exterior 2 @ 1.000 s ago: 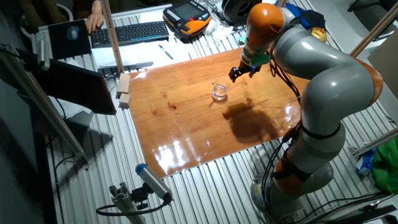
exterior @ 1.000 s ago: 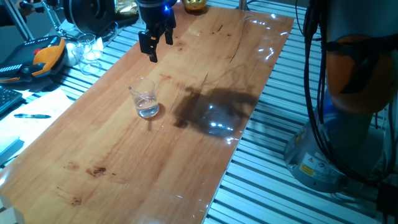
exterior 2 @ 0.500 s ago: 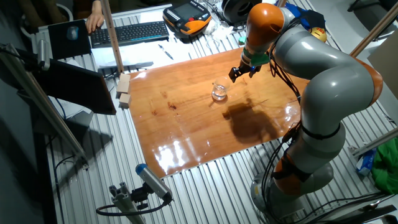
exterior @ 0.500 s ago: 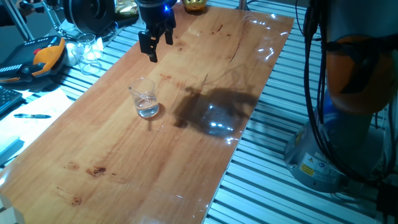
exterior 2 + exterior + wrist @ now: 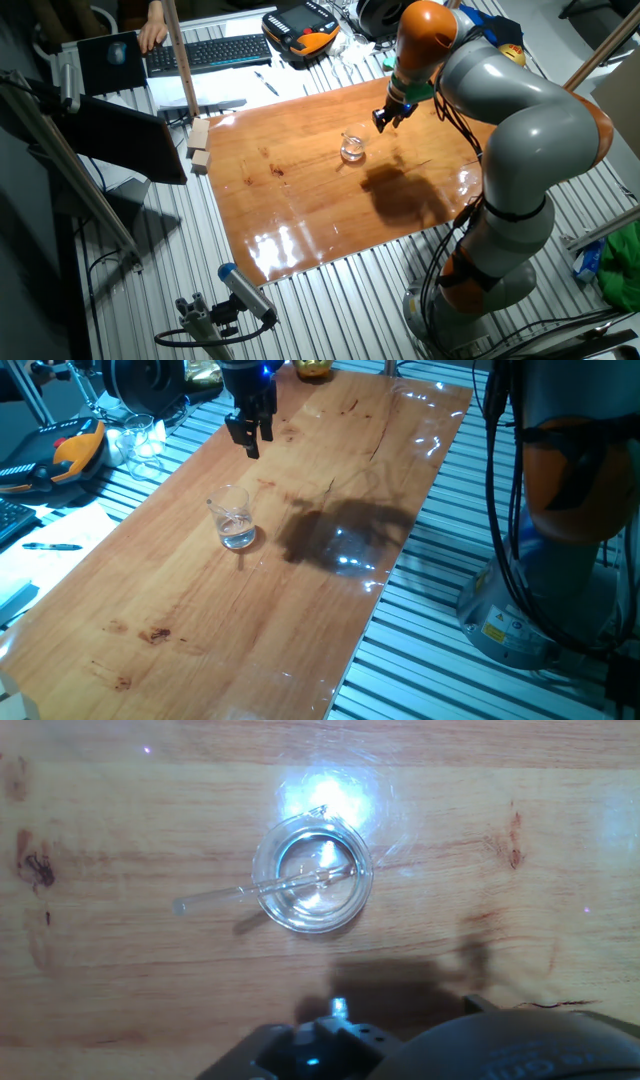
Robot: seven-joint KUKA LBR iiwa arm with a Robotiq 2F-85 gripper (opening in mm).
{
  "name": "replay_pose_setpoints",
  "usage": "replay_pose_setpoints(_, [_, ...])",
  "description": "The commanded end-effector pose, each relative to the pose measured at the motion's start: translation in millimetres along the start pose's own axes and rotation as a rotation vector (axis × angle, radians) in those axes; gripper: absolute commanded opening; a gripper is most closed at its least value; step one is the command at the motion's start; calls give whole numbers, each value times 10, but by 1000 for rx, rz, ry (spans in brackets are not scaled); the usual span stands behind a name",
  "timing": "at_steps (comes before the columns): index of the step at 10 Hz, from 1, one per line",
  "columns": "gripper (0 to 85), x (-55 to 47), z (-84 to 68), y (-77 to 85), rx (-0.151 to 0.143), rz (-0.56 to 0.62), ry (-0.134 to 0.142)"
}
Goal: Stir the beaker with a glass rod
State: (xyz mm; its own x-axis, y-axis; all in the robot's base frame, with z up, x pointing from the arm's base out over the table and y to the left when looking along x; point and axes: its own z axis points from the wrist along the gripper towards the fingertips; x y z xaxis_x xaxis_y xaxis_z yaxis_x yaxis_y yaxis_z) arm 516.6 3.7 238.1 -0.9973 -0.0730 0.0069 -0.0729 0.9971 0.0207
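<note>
The beaker [image 5: 233, 518] stands upright on the wooden board, a small clear cup with a little liquid; it also shows as the beaker [image 5: 352, 146] and, from above, the beaker [image 5: 312, 873]. The glass rod [image 5: 250, 890] leans inside it, its free end sticking out over the rim to the left in the hand view; the glass rod [image 5: 222, 512] is faint here. My gripper [image 5: 248, 440] hangs above the board beyond the beaker, apart from it, partly open and holding nothing. The gripper [image 5: 386, 117] sits just right of the beaker. A fingertip shows at the bottom edge of the hand view.
Bulkier clear glass vessels [image 5: 140, 440] and an orange pendant [image 5: 75, 445] lie off the board's left edge. A keyboard [image 5: 205, 52] sits off the board's left side, and wooden blocks at its near left corner. The arm's base [image 5: 540, 580] stands at the right.
The gripper has partly closed and shifted slightly, so its fingers look closer together from both fixed cameras. Beaker and rod have stayed put.
</note>
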Motion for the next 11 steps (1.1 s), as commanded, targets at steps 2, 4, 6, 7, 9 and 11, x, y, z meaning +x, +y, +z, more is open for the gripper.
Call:
replay_pose_setpoints(2, [0,-38,-35,70,24,-6,-25])
replay_pose_setpoints(4, [0,-83,-98,177,32,19,-19])
replay_pose_setpoints(6, [0,-118,-118,258,30,26,-16])
replay_pose_setpoints(7, [0,-145,-109,316,44,28,-14])
replay_pose_setpoints(9, [0,-169,-81,380,46,31,-15])
replay_pose_setpoints(11, [0,-158,-15,454,49,38,-29])
